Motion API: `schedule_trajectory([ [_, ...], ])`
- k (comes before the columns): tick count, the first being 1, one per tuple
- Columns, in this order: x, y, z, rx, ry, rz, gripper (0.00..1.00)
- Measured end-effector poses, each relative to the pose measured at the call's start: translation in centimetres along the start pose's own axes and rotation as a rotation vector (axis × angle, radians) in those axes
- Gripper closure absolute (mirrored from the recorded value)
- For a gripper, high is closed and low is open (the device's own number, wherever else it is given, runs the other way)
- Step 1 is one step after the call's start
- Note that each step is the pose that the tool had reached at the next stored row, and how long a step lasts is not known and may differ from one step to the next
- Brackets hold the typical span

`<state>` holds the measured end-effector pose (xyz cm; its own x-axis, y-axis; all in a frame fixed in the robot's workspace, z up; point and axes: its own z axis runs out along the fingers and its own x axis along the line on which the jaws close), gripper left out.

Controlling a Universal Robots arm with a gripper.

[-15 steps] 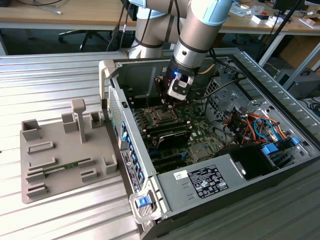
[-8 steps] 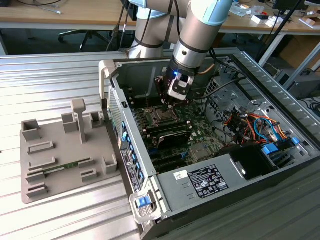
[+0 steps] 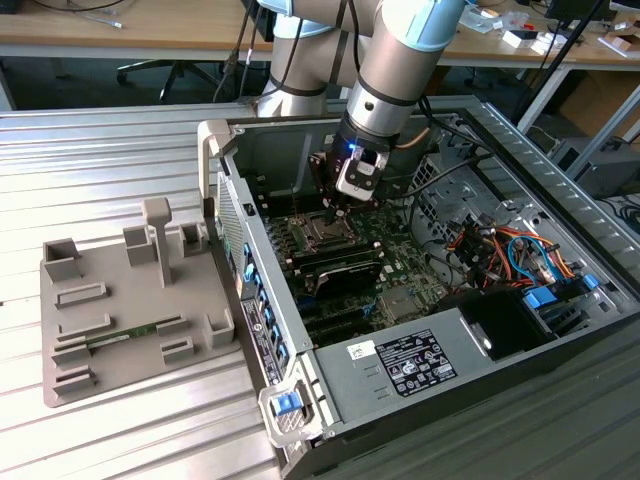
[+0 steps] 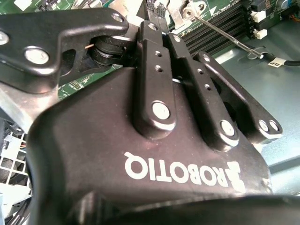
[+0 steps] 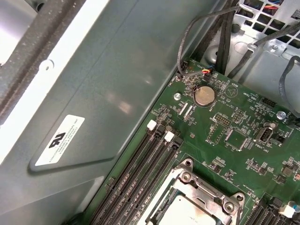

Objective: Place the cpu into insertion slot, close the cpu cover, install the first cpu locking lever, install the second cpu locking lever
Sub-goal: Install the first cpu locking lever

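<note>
In the exterior view my gripper (image 3: pixel 333 211) reaches down into an open computer case, its tip just above the insertion slot (image 3: pixel 321 233) on the green board. The second wrist view looks along the black gripper (image 4: pixel 159 18); its fingers (image 4: pixel 151 56) meet at the tip and look shut, with nothing seen between them. A thin silver locking lever (image 4: pixel 225 35) sticks out free past the tip. In the first wrist view the cpu (image 5: pixel 180 216) lies in the slot, its grey top showing through the hole of the cpu cover (image 5: pixel 206 197), which lies flat over it.
Long black memory slots (image 5: pixel 140 178) run beside the socket, close to the case wall (image 5: pixel 93 93). A coin cell (image 5: pixel 204 95) and cables sit farther along the board. A grey fixture tray (image 3: pixel 120 300) lies at the exterior view's left; drive cables (image 3: pixel 500 250) fill the case's right side.
</note>
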<state>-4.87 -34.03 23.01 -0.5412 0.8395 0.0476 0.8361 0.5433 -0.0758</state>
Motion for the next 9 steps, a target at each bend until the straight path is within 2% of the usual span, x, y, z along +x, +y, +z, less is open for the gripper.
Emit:
schedule_trajectory([
  [9,0.0,0.0,0.0,0.0003,-0.0005,-0.006,0.9],
])
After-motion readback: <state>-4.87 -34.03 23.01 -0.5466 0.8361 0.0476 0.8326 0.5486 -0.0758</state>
